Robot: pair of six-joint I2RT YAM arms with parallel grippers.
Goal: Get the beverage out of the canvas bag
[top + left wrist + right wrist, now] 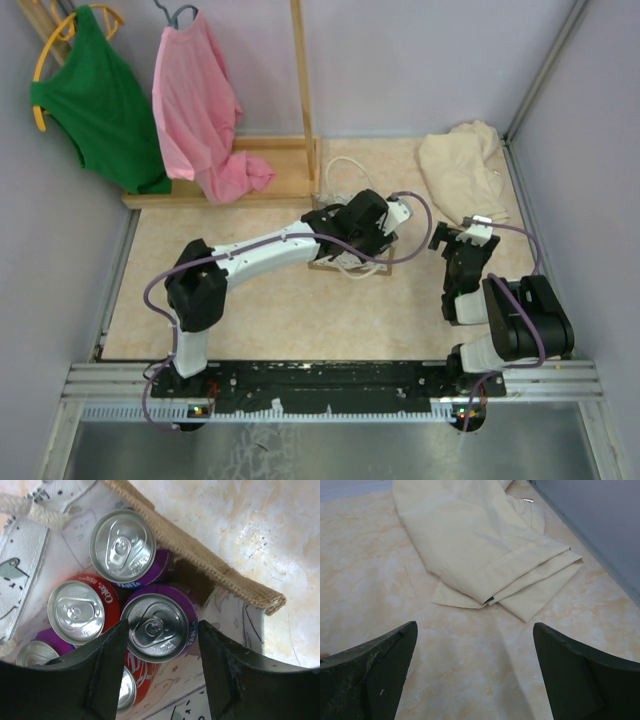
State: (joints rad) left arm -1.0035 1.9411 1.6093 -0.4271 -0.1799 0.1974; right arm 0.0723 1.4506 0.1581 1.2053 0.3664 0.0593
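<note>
The canvas bag [352,263] stands mid-table, mostly hidden under my left gripper [368,232]; one white rope handle [343,167] shows behind it. The left wrist view looks down into the bag past its burlap rim [200,560], where several upright cans stand. These include a purple Fanta can [157,627], a second purple can [122,547] and a red Coke can [76,612]. My left gripper [162,626] is open, with its fingers [107,670] on either side of the middle purple can, not touching it. My right gripper [455,232] is open and empty, low over bare table [475,626].
A plain cream cloth [462,170] lies at the back right, just ahead of the right gripper [485,540]. A wooden clothes rack [300,90] with a green top [95,110] and a pink shirt [200,110] stands at the back left. Walls close in on both sides.
</note>
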